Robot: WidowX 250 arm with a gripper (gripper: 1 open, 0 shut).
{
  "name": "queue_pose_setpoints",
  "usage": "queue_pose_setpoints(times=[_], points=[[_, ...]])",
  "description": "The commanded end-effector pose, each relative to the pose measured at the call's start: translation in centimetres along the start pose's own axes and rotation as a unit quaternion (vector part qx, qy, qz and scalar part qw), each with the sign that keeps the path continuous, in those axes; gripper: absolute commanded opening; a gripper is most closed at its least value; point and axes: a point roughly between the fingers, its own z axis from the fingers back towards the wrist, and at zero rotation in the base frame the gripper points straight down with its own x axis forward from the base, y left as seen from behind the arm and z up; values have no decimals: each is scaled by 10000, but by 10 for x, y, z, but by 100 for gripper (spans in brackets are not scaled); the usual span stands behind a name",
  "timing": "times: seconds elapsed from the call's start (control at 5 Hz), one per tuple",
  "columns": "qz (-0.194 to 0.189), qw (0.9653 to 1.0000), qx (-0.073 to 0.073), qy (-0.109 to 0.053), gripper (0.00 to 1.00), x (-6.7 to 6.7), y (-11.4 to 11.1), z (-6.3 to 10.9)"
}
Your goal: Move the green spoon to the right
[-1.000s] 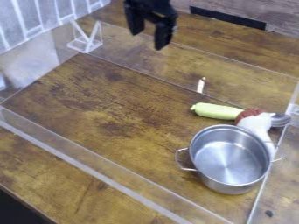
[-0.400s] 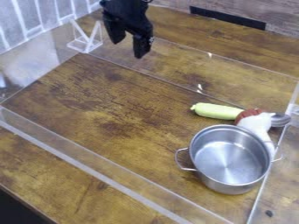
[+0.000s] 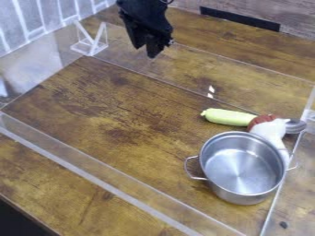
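Pot (image 3: 242,168) in front of spoon (image 3: 227,117).

"What does the robot's arm (image 3: 145,20) look like?"
"Dark, nearly black, with a chunky, angular outline."
"Any markings?"
"Too blurred to tell; there are small paler patches near its lower end."

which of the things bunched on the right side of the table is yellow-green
The elongated yellow-green plastic piece with rounded ends, lying just above the round steel pot; its neighbour is red and white, the pot silver.
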Motion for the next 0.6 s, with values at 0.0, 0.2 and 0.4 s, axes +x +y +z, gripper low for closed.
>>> queue_pose_setpoints(times=[0.0, 0.2, 0.4], points=[[-196, 9983, 124, -535, 100, 19, 0, 30], [-282, 9978, 69, -589, 100, 15, -8, 27], [-352, 9971, 61, -673, 100, 12, -12, 26]])
